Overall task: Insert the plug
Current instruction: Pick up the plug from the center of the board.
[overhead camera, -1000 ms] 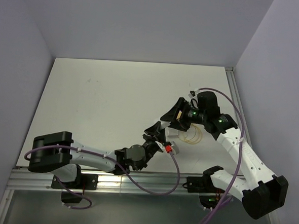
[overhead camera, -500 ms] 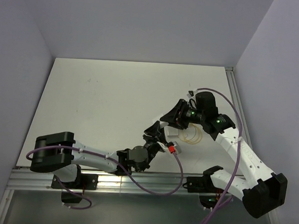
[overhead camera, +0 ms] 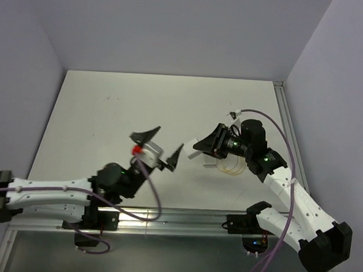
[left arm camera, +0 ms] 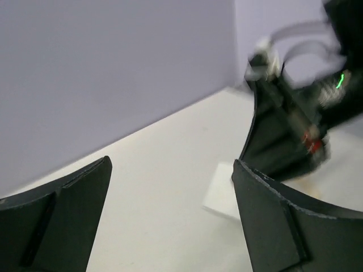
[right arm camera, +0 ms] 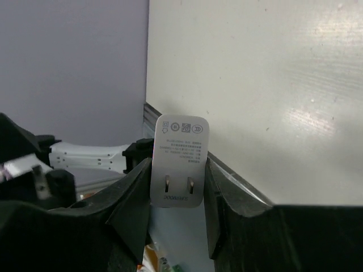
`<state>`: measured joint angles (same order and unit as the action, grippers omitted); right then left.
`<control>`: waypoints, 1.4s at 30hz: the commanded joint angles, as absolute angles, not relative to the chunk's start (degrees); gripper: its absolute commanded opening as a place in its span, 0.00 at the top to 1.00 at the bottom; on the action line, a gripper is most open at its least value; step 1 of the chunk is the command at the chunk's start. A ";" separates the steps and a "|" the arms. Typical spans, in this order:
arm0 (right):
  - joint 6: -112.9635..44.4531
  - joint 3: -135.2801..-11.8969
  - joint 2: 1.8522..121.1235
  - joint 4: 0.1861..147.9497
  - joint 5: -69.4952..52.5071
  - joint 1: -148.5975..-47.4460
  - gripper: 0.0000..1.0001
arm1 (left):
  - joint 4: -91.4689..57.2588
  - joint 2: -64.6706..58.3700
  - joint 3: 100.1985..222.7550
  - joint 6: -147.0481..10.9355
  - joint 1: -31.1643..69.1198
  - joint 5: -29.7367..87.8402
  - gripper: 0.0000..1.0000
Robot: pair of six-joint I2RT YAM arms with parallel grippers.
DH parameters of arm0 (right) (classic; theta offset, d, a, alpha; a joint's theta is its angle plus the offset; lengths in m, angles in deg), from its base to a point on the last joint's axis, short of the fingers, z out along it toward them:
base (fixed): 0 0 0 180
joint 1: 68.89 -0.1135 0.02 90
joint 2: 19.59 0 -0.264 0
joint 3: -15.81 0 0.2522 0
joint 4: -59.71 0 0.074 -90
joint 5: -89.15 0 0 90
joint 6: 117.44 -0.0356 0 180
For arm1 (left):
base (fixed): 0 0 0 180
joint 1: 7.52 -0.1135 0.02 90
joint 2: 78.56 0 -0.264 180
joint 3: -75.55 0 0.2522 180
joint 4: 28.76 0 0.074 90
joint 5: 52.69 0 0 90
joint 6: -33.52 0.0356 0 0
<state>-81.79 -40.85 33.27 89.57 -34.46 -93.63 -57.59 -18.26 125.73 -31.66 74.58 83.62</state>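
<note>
Right wrist: right pincer (right arm camera: 177, 173) clamps smooth, rounded white plug (right arm camera: 180, 148).

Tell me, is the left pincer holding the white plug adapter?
No, the left pincer is wide open and empty, while the white plug adapter sits clamped in the right pincer.

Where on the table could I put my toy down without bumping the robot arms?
The big bare patch of table between the left wall, the back wall and the open left gripper is free. The right side is crowded: the right gripper holds the white plug there, near a pale coil, with the left gripper close by.
</note>
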 commanded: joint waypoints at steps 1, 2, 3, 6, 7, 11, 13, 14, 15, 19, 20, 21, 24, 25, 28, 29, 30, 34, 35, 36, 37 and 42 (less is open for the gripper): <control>-76.94 -41.11 30.86 80.60 -35.30 -93.77 1.00 | -42.82 -30.71 125.34 -61.19 66.89 70.76 0.08; -75.53 -41.20 30.33 79.46 -37.48 -93.77 1.00 | -36.16 -35.18 125.43 -65.75 63.35 65.58 0.05; -73.17 -41.11 29.89 77.10 -38.20 -93.77 1.00 | -33.49 -36.62 125.78 -69.45 59.75 60.04 0.04; -69.82 -39.71 27.09 73.74 -39.79 -93.86 1.00 | -25.65 -36.46 129.46 -77.47 47.52 38.06 0.03; -69.28 -38.92 25.68 71.13 -40.05 -93.86 1.00 | -23.81 -35.41 130.69 -81.14 44.63 34.54 0.04; -69.27 -35.49 21.11 64.44 -39.09 -93.94 1.00 | -23.60 -29.44 132.12 -95.38 38.81 23.10 0.05; -70.59 -33.20 18.83 59.51 -37.86 -93.94 1.00 | -31.49 -28.03 129.75 -104.41 36.18 17.75 0.04; -71.20 -32.76 18.29 58.19 -37.16 -94.03 1.00 | -34.57 -27.06 127.48 -106.55 35.55 17.19 0.04; -71.56 -32.06 17.85 57.57 -35.85 -94.12 1.00 | -37.99 -26.88 126.67 -108.05 35.20 17.27 0.02; -73.84 -30.57 16.62 54.85 -34.69 -94.03 1.00 | -49.14 -25.91 123.15 -111.66 34.75 15.17 0.01; -74.19 -30.47 16.53 54.40 -34.78 -94.03 1.00 | -50.93 -24.60 122.71 -112.02 34.84 13.95 0.01; -75.07 -29.86 16.53 52.92 -34.87 -94.12 1.00 | -51.82 -23.81 122.88 -112.28 34.75 12.80 0.01; -76.48 -29.68 16.62 51.24 -35.30 -94.03 1.00 | -54.63 -21.17 123.32 -113.07 34.84 11.13 0.01; -76.40 -29.77 16.88 51.50 -35.39 -94.03 1.00 | -56.12 -20.64 123.06 -114.30 34.75 10.69 0.01; -76.66 -29.77 16.71 50.89 -35.04 -94.03 1.00 | -58.60 -18.10 123.49 -115.45 34.75 10.33 0.01; -76.92 -29.77 16.71 50.71 -35.04 -94.03 1.00 | -59.03 -17.65 123.58 -115.63 34.75 10.33 0.00; -76.92 -29.68 16.79 50.53 -35.04 -94.12 1.00 | -59.64 -17.13 123.67 -116.41 34.75 10.16 0.01; -76.84 -29.51 17.15 50.80 -35.04 -94.38 1.00 | -64.48 -14.49 124.02 -119.48 34.75 8.49 0.05; -76.92 -29.42 17.15 50.54 -35.04 -94.30 1.00 | -65.27 -13.53 124.02 -120.19 34.67 8.22 0.07; -76.92 -29.07 17.06 50.45 -34.87 -94.47 1.00 | -66.67 -12.91 124.02 -121.24 34.67 8.05 0.08; -76.84 -28.89 16.97 50.36 -34.87 -94.56 1.00 | -67.73 -11.95 123.94 -121.95 34.67 7.61 0.10; -76.57 -28.45 16.97 50.36 -34.60 -95.17 1.00 | -71.86 -9.30 124.29 -125.37 34.67 6.47 0.14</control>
<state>-76.43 -28.94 17.40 54.95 -35.55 -94.52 -64.91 -10.05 122.34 -122.04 34.87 8.76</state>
